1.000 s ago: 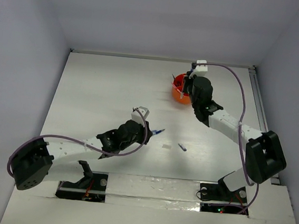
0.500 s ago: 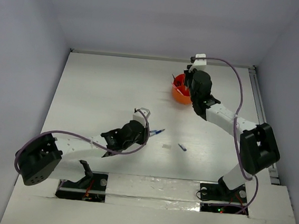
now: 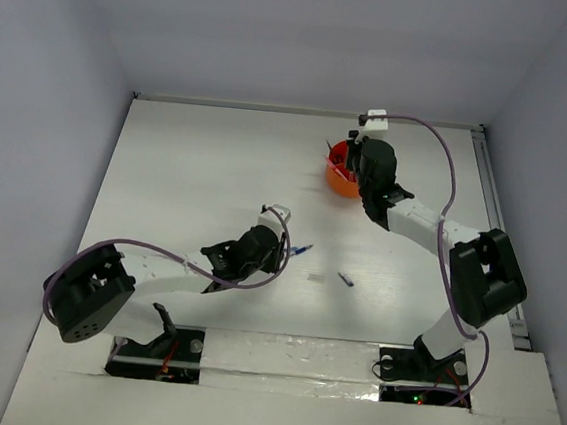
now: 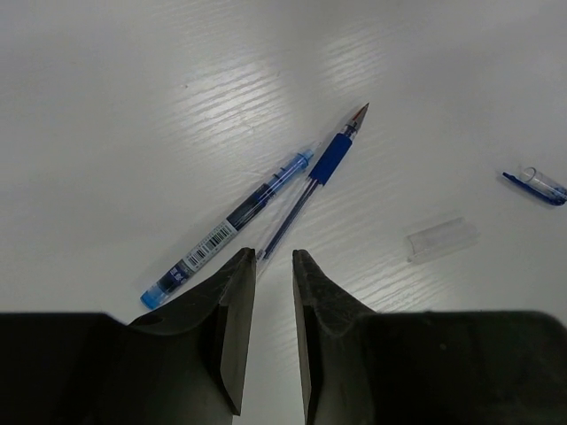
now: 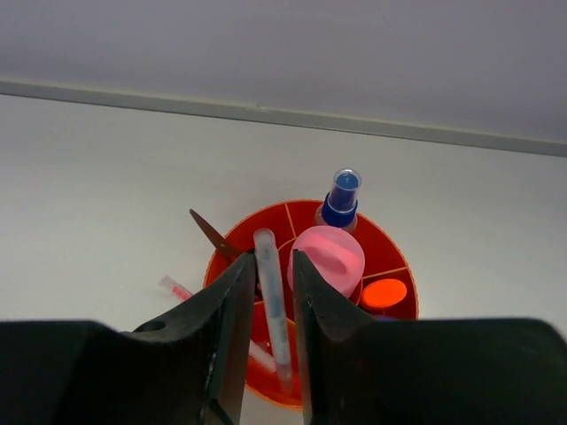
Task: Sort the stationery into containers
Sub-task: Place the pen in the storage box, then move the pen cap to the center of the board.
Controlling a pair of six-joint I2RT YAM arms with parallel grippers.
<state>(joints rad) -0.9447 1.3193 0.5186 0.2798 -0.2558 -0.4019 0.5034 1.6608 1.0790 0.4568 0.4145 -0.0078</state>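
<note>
While placing clear pen (image 5: 273, 301) in orange tub (image 5: 383, 248) by worktop's far edge, cannot tell right end effector (image 5: 273, 261) grip from release. Next, probably: close left end effector (image 4: 274, 257), slightly parted and empty, on blue pens (image 4: 232, 221) mid-worktop.

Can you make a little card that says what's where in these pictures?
Container: round orange plastic tub with dividers
Inside it: pink tube, small blue-capped bottle, scissors, orange-ended highlighter
Right gripper: over the tub, clear-barrelled pen between its jaws
Left gripper: jaws slightly apart, tips by a blue-grip pen
On white table: barcode-labelled blue pen, clear cap
</note>
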